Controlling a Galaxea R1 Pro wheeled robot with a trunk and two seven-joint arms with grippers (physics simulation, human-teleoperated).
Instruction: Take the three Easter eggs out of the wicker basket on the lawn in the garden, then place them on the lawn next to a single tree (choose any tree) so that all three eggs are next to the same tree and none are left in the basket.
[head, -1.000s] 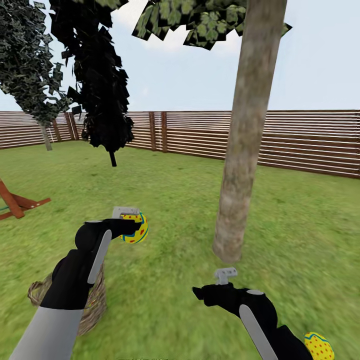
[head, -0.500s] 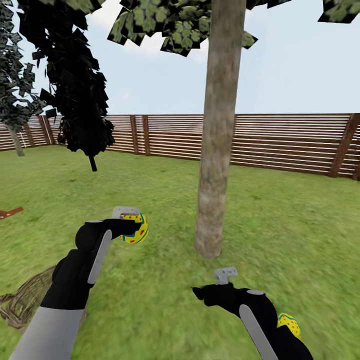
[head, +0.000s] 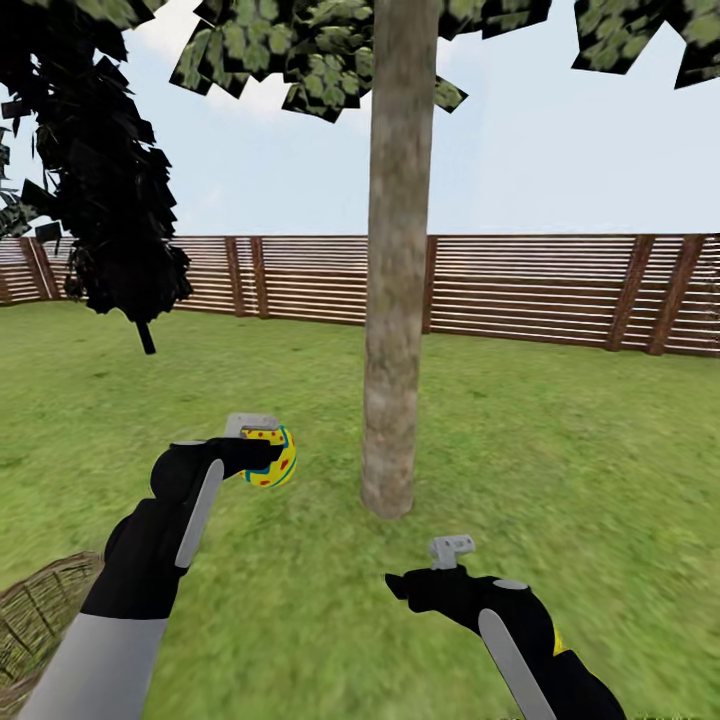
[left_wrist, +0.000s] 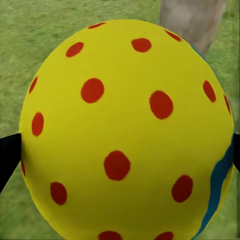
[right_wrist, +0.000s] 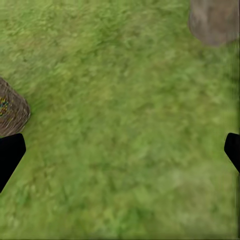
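Note:
My left gripper (head: 262, 452) is shut on a yellow Easter egg (head: 280, 462) with red dots and a blue band, held above the lawn (head: 560, 470) left of the tree (head: 395, 330). Up close, that egg (left_wrist: 125, 135) sits between the black fingertips (left_wrist: 7, 162). My right gripper (head: 396, 586) hangs open over bare grass in front of the trunk base, its jaws wide apart with nothing between them (right_wrist: 120, 150). The wicker basket (head: 30, 620) is at the lower left; its side (right_wrist: 10, 112) also shows. A yellow sliver of another egg (head: 555, 641) peeks from behind my right forearm.
A brown slat fence (head: 540, 290) runs across the back of the garden. A narrow near-black tree (head: 120, 200) stands at the far left. Open grass lies around the trunk base (right_wrist: 215, 20) on all sides.
The camera has swung right: the tree slid toward the picture's middle, the basket toward the lower left corner, and the ground egg went almost behind my right arm. Both arms keep their pose.

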